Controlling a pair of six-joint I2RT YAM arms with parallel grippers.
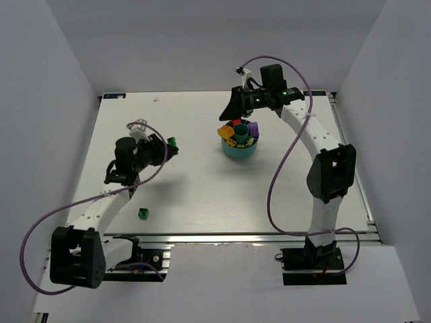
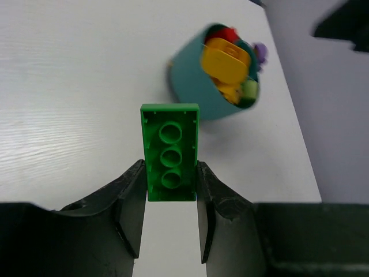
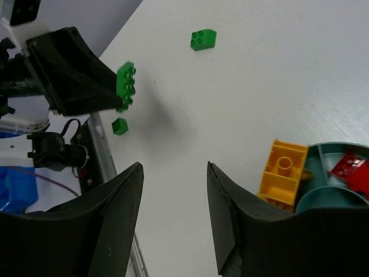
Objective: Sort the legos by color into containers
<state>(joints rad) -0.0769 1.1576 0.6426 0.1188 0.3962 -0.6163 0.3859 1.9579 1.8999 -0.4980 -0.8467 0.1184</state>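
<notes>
My left gripper (image 2: pixel 170 173) is shut on a dark green brick (image 2: pixel 170 151), hollow underside towards the camera, held above the table left of the teal dish (image 1: pixel 237 152). The same brick (image 1: pixel 173 142) sticks out past the left gripper (image 1: pixel 167 147). The dish (image 2: pixel 193 86) holds red, yellow, purple and lime bricks. A yellow brick (image 3: pixel 283 173) leans on its rim, and a red one (image 3: pixel 349 170) lies in a wedge. My right gripper (image 3: pixel 173 170) hangs open over the table beside the dish (image 3: pixel 337 148), nothing between its fingers. Two dark green bricks lie loose (image 3: pixel 203 39) (image 3: pixel 119 126).
One loose green brick (image 1: pixel 143 213) sits near the table's front rail (image 1: pixel 236 235), close to the left arm. Grey walls close in the table at the left, back and right. The purple cables of both arms loop over the table.
</notes>
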